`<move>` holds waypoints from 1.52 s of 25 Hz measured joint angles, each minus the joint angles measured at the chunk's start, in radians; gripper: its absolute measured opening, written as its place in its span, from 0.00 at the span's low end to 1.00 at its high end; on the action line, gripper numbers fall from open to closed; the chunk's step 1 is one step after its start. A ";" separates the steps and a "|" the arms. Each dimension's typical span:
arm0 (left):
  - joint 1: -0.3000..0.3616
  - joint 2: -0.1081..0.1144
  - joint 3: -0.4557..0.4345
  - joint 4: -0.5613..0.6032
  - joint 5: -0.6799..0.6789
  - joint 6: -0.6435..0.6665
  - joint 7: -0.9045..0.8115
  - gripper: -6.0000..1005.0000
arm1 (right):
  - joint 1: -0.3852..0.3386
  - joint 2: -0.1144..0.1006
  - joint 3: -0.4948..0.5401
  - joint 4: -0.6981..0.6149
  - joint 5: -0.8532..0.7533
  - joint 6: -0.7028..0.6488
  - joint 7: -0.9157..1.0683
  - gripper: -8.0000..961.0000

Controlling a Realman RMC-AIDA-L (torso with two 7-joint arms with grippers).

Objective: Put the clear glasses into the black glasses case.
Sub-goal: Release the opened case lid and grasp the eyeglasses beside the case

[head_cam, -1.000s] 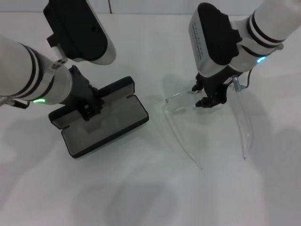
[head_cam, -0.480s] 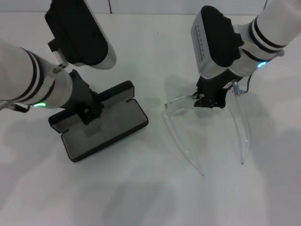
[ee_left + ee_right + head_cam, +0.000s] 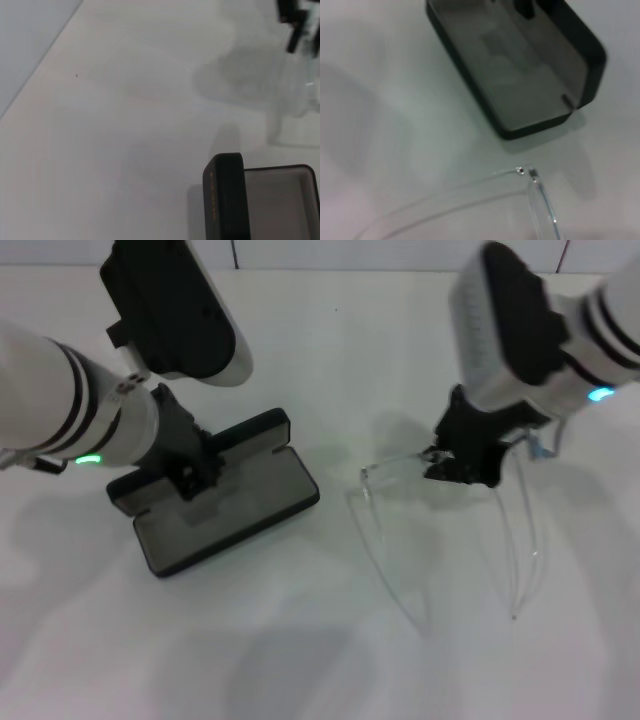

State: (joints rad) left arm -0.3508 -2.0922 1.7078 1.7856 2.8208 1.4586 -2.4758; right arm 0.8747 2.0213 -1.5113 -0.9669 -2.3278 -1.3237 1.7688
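One black glasses case [image 3: 225, 502] – open | orange lid lettering unreadable | clear glasses [image 3: 440, 530] beside.

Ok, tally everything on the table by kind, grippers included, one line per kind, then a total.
Clear glasses: 1
Black glasses case, open: 1
Grippers: 2, left gripper on the case, right gripper on the glasses
Total: 4
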 joint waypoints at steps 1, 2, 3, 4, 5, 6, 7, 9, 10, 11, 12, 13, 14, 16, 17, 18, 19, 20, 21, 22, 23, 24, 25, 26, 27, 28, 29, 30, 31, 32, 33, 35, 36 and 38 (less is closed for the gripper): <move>-0.006 0.000 0.000 0.000 0.001 0.000 0.001 0.21 | -0.048 -0.002 0.005 -0.082 0.000 -0.030 0.014 0.14; -0.017 0.000 0.000 0.000 0.001 0.000 0.002 0.21 | -0.095 -0.002 0.011 -0.147 0.001 -0.060 0.024 0.14; -0.028 0.000 0.000 0.000 0.001 0.000 0.003 0.21 | -0.143 -0.003 0.019 -0.215 0.001 -0.087 0.031 0.14; -0.041 0.000 0.000 0.000 0.001 -0.002 0.003 0.21 | -0.205 -0.003 0.032 -0.294 0.008 -0.124 0.035 0.14; -0.052 0.000 0.001 0.000 0.001 -0.003 0.004 0.21 | -0.254 -0.002 0.043 -0.356 0.020 -0.148 0.036 0.14; -0.063 0.000 0.003 0.000 0.001 -0.005 0.006 0.21 | -0.302 -0.001 0.050 -0.408 0.032 -0.175 0.036 0.14; -0.075 0.000 0.008 0.000 0.001 -0.008 0.010 0.21 | -0.364 0.000 0.060 -0.485 0.063 -0.204 0.036 0.14; -0.097 0.001 0.022 -0.003 0.002 -0.010 0.029 0.21 | -0.482 0.001 0.066 -0.613 0.142 -0.259 0.036 0.13; -0.108 0.001 0.033 -0.009 0.002 -0.010 0.043 0.21 | -0.499 0.001 0.066 -0.627 0.154 -0.267 0.035 0.13; -0.119 0.000 0.044 -0.016 0.003 -0.011 0.054 0.21 | -0.533 0.002 0.067 -0.659 0.182 -0.285 0.034 0.13; -0.139 0.000 0.065 -0.029 0.003 -0.012 0.070 0.21 | -0.565 0.002 0.067 -0.690 0.213 -0.307 0.033 0.13; -0.139 0.000 0.065 -0.029 0.003 -0.012 0.070 0.21 | -0.594 0.002 0.069 -0.714 0.242 -0.328 0.033 0.13; -0.161 0.000 0.083 -0.045 0.000 -0.014 0.084 0.21 | -0.621 0.002 0.076 -0.734 0.270 -0.355 0.033 0.13; -0.226 0.000 0.126 -0.097 -0.005 -0.032 0.108 0.21 | -0.660 0.002 0.107 -0.750 0.320 -0.421 0.034 0.13; -0.250 -0.001 0.144 -0.118 -0.008 -0.045 0.111 0.21 | -0.668 0.003 0.120 -0.749 0.336 -0.445 0.034 0.13; -0.277 -0.002 0.167 -0.148 -0.009 -0.062 0.112 0.21 | -0.674 0.003 0.132 -0.742 0.351 -0.463 0.034 0.13; -0.296 -0.003 0.182 -0.171 -0.011 -0.079 0.112 0.21 | -0.679 0.003 0.141 -0.734 0.363 -0.477 0.033 0.13; -0.296 -0.003 0.182 -0.171 -0.011 -0.079 0.112 0.21 | -0.684 0.003 0.148 -0.724 0.377 -0.487 0.031 0.13; -0.332 -0.006 0.204 -0.220 -0.029 -0.111 0.113 0.21 | -0.686 0.002 0.156 -0.717 0.381 -0.490 0.028 0.13; -0.343 -0.006 0.209 -0.237 -0.039 -0.120 0.113 0.21 | -0.688 0.002 0.161 -0.713 0.383 -0.493 0.027 0.13; -0.362 -0.007 0.215 -0.263 -0.059 -0.136 0.114 0.21 | -0.690 0.001 0.172 -0.709 0.383 -0.495 0.025 0.13; -0.378 -0.007 0.219 -0.285 -0.079 -0.151 0.116 0.21 | -0.690 0.001 0.183 -0.705 0.382 -0.500 0.022 0.13; -0.393 -0.007 0.222 -0.311 -0.094 -0.170 0.119 0.21 | -0.690 0.001 0.192 -0.702 0.381 -0.504 0.019 0.13; -0.399 -0.007 0.223 -0.322 -0.101 -0.180 0.120 0.21 | -0.689 0.000 0.197 -0.697 0.381 -0.507 0.016 0.13; -0.408 -0.007 0.225 -0.342 -0.109 -0.200 0.122 0.21 | -0.687 0.000 0.202 -0.692 0.381 -0.510 0.014 0.13; -0.415 -0.007 0.226 -0.357 -0.114 -0.214 0.124 0.21 | -0.685 -0.001 0.207 -0.688 0.380 -0.511 0.012 0.13; -0.422 -0.007 0.230 -0.376 -0.121 -0.230 0.129 0.21 | -0.684 -0.002 0.210 -0.685 0.380 -0.512 0.010 0.13; -0.426 -0.007 0.233 -0.385 -0.127 -0.239 0.132 0.21 | -0.683 -0.003 0.214 -0.683 0.380 -0.512 0.009 0.13; -0.432 -0.008 0.239 -0.401 -0.134 -0.249 0.138 0.21 | -0.683 -0.003 0.218 -0.680 0.380 -0.514 0.005 0.13; -0.437 -0.008 0.243 -0.412 -0.137 -0.256 0.141 0.21 | -0.683 -0.003 0.222 -0.677 0.380 -0.515 0.003 0.13; -0.442 -0.008 0.248 -0.424 -0.138 -0.263 0.144 0.21 | -0.683 -0.003 0.226 -0.674 0.380 -0.516 0.001 0.13; -0.453 -0.009 0.260 -0.448 -0.139 -0.277 0.149 0.22 | -0.682 -0.003 0.234 -0.669 0.380 -0.518 -0.001 0.13; -0.459 -0.009 0.266 -0.462 -0.140 -0.283 0.150 0.23 | -0.682 -0.003 0.236 -0.666 0.380 -0.518 -0.003 0.13; -0.463 -0.009 0.272 -0.473 -0.145 -0.293 0.151 0.25 | -0.682 -0.003 0.238 -0.662 0.380 -0.519 -0.007 0.13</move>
State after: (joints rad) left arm -0.8135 -2.1015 1.9799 1.3124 2.6762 1.1652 -2.3247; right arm 0.1929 2.0185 -1.2728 -1.6292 -1.9480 -1.8425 1.7614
